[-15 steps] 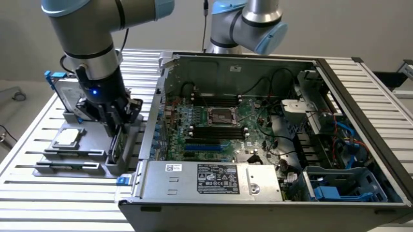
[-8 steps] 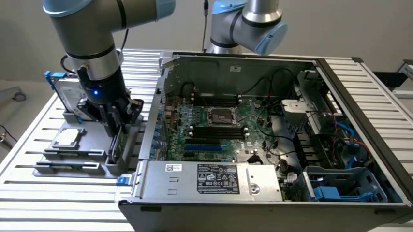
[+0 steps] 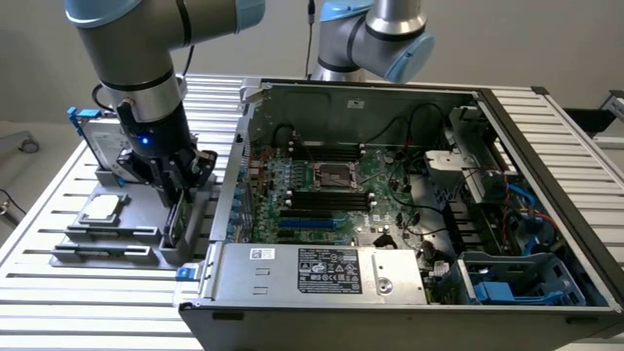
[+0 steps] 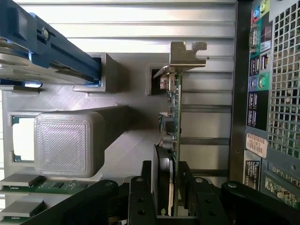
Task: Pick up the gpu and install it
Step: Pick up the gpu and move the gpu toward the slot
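Gripper (image 4: 167, 180): black, released, jaws straddling card.
Gpu (image 4: 171, 117): slim black-and-green card, silver bracket, upright in grey plastic holder (image 4: 126, 140), exterior view's left of open metal case (image 3: 370, 85).
Grip: I'd centre on shroud, square to board.

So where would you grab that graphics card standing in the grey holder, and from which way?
Take the gpu by its upper long edge, coming straight down from above. It stands on edge in the grey holder, so mainly the top is free. Its flat faces, black shroud and green board, suit the fingers, one each. They straddle it open, away from the metal bracket.
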